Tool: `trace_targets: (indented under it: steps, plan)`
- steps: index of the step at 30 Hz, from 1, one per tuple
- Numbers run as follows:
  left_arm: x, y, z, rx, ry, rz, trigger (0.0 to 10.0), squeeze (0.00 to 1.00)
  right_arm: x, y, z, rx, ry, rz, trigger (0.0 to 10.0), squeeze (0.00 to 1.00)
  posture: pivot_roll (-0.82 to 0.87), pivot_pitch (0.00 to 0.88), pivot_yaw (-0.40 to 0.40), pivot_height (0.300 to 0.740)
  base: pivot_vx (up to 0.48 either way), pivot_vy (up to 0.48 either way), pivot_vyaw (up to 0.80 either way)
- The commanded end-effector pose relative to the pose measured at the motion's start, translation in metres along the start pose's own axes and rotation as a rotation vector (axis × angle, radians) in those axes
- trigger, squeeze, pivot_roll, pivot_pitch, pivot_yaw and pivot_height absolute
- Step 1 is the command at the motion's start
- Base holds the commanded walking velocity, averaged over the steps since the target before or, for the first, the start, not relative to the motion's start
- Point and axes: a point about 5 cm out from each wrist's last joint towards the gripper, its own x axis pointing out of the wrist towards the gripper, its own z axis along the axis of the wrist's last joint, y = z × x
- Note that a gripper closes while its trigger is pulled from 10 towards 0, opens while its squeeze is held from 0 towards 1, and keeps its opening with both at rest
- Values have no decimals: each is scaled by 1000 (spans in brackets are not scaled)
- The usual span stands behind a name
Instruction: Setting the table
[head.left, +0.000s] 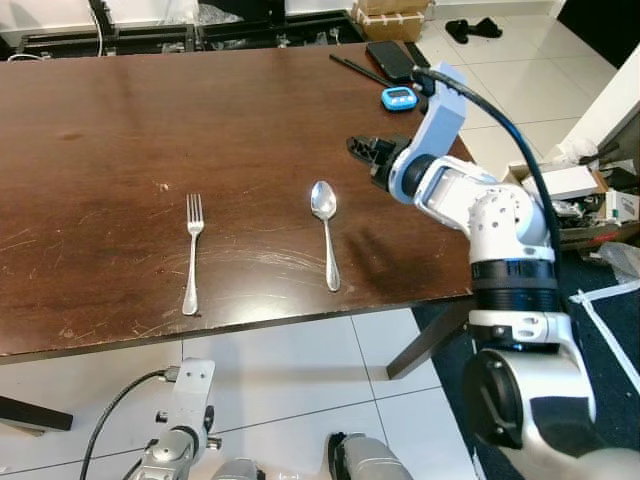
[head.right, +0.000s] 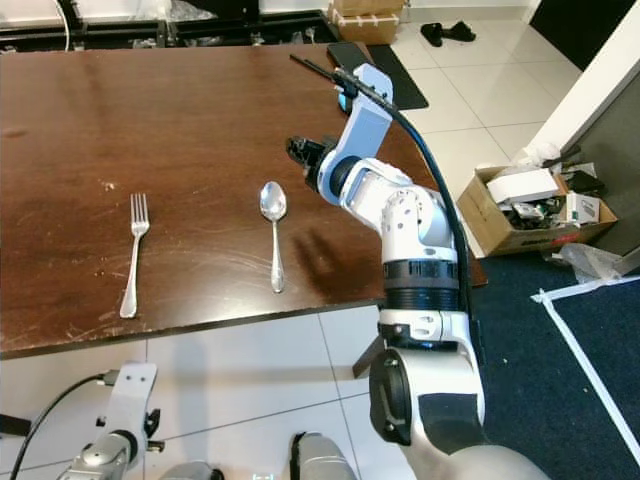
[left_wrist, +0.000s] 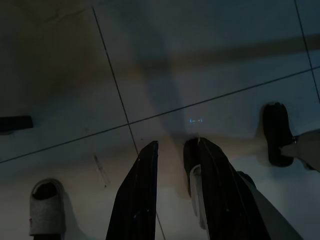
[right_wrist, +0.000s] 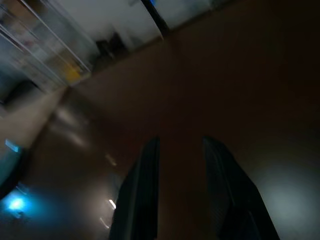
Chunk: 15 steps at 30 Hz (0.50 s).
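Note:
On the dark wooden table (head.left: 150, 110) a silver fork (head.left: 193, 250) and a silver spoon (head.left: 325, 225) lie side by side near the front edge, handles pointing toward me. My right gripper (head.left: 358, 148) hovers low over the table just right of and beyond the spoon's bowl, apart from it. In the right wrist view its fingers (right_wrist: 145, 185) stand open over bare wood with nothing between them. My left arm (head.left: 185, 400) hangs below the table edge. The left gripper (left_wrist: 175, 145) points at the tiled floor, fingers slightly apart and empty.
A blue timer (head.left: 398, 98), a black flat device (head.left: 388, 58) and a thin black stick (head.left: 358, 68) lie at the table's far right corner. A cardboard box of clutter (head.right: 520, 205) stands on the floor to the right. A pair of black slippers lies on the floor beyond the table's far right corner.

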Motion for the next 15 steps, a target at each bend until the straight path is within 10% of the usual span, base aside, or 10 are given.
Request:
trace_targets:
  steps: [1, 7, 15]
  plan:
    - [-2, 0, -6, -15, 16, 3, 10000, 0, -5, 7, 12, 8, -85, 60, 10000, 0, 31, 83, 6, 740, 0, 0, 0]
    - [-3, 2, 6, -80, -105, -23, 10000, 0, -66, 35, 5, -31, -144, 639, 10000, 0, 36, 79, 5, 740, 0, 0, 0]
    - [-4, 2, 8, -96, -141, -44, 10000, 0, -115, 11, -32, 1, -79, 761, 10000, 0, 38, 79, 7, 740, 0, 0, 0]
